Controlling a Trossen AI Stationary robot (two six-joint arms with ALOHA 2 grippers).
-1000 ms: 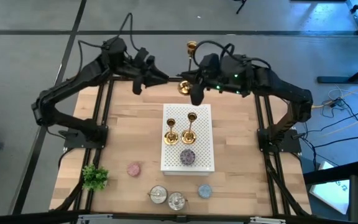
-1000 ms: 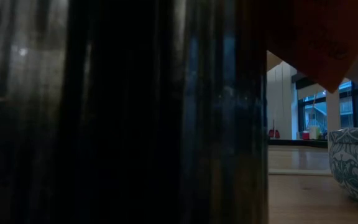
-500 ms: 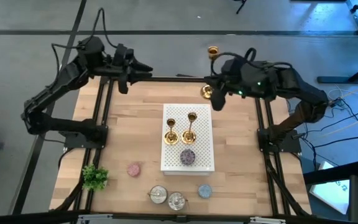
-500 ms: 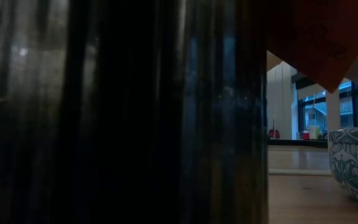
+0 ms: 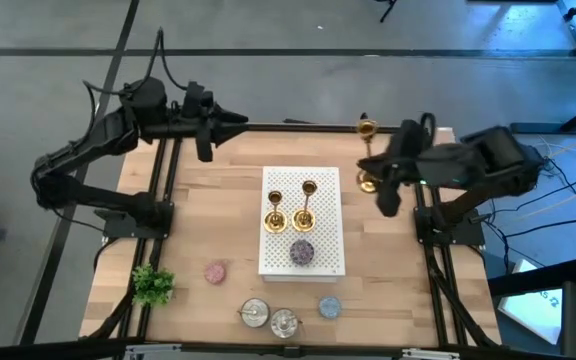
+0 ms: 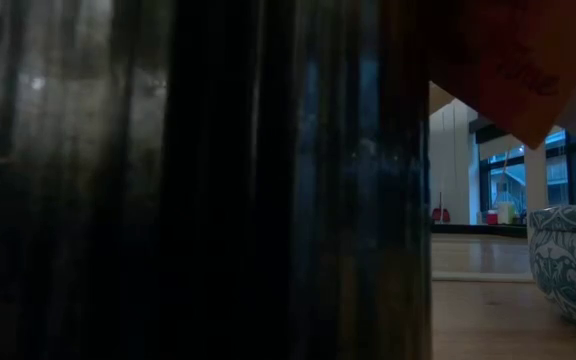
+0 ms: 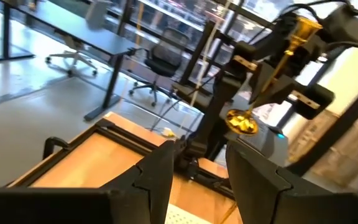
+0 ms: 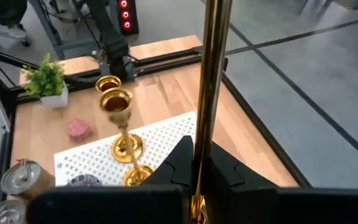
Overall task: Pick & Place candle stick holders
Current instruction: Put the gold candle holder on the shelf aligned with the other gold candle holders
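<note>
My right gripper (image 5: 373,160) is shut on a gold candlestick holder (image 5: 367,155), cup (image 5: 366,127) and flared base (image 5: 368,183) showing, above the table's right far part. It also shows in the left wrist view (image 7: 278,62). Two more gold candlestick holders (image 5: 275,210) (image 5: 307,205) stand on their bases on a white perforated board (image 5: 323,255), also in the right wrist view (image 8: 120,124). My left gripper (image 5: 240,120) is open and empty over the table's far left edge. My right gripper pinches the candlestick holder's thin stem (image 8: 211,124) between its two fingers, which lie across the stem. The holder is lifted clear of the table, tilted, cup end up and base down (image 7: 241,121).
A purple disc (image 5: 301,251) lies on the board. A pink disc (image 5: 215,271), a blue disc (image 5: 329,307), two glass pots (image 5: 255,313) (image 5: 285,322) and a small plant (image 5: 152,284) stand near the front edge. A dark thing blocks most of the low view.
My right gripper has carried the candlestick holder from over the table's far middle toward the right edge and somewhat nearer, still clear of the table. My left gripper has drawn back toward the table's left edge.
</note>
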